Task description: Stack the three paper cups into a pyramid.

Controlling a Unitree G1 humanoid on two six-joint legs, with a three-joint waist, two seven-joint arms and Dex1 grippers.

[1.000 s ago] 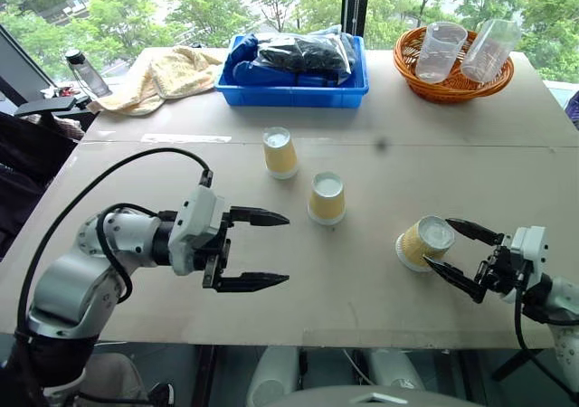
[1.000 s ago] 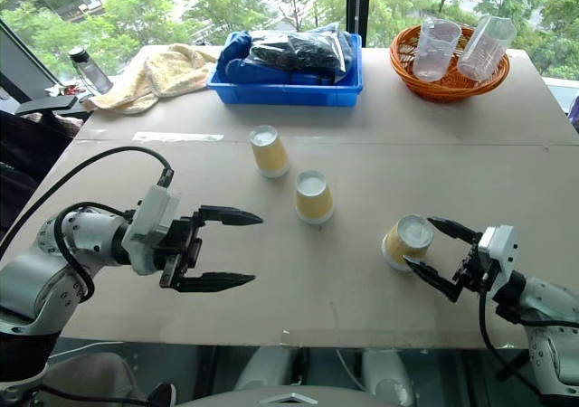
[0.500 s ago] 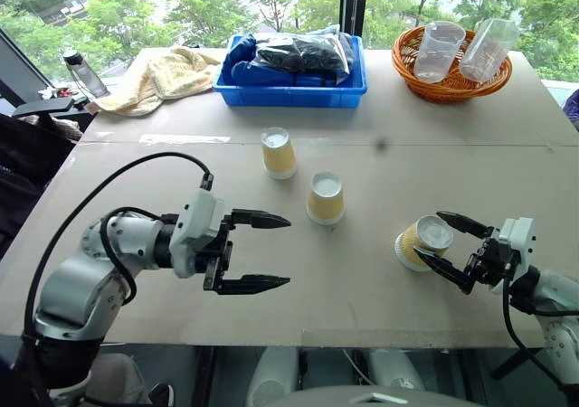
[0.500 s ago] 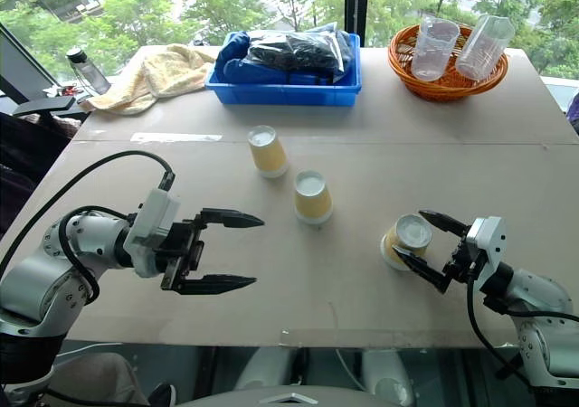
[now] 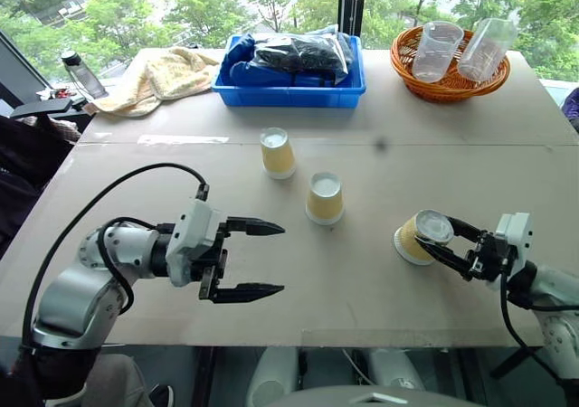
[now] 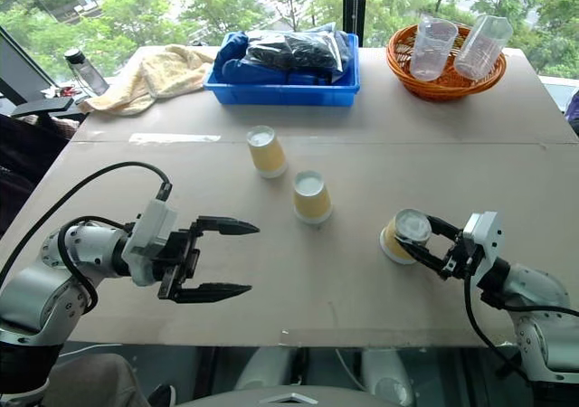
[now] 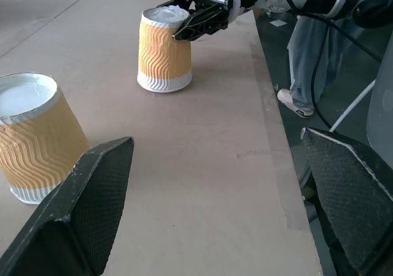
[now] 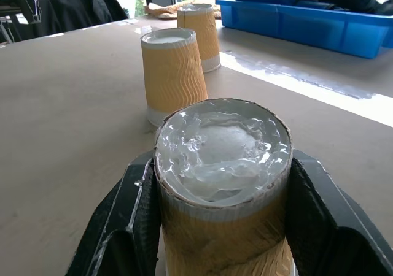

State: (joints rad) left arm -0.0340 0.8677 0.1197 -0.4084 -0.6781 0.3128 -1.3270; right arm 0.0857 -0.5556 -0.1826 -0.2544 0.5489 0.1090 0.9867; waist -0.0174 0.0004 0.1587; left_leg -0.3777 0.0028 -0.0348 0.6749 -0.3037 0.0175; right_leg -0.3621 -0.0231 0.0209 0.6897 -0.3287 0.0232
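Yellow-tan wavy-ribbed paper cups point(image 5: 324, 198) with white bases, blue bin point(image 5: 289, 80), orange basket point(image 5: 448, 72)

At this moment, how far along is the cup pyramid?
Nothing is stacked yet: all three paper cups stand upside down and apart on the table. In hand: the right gripper is closed around the nearest cup. The left gripper is open and empty. Left: pairing the middle cup with the held cup, then topping them.

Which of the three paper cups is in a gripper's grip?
The cup nearest the table's right edge: the right gripper is shut on its top. The other two cups stand free mid-table, upside down.
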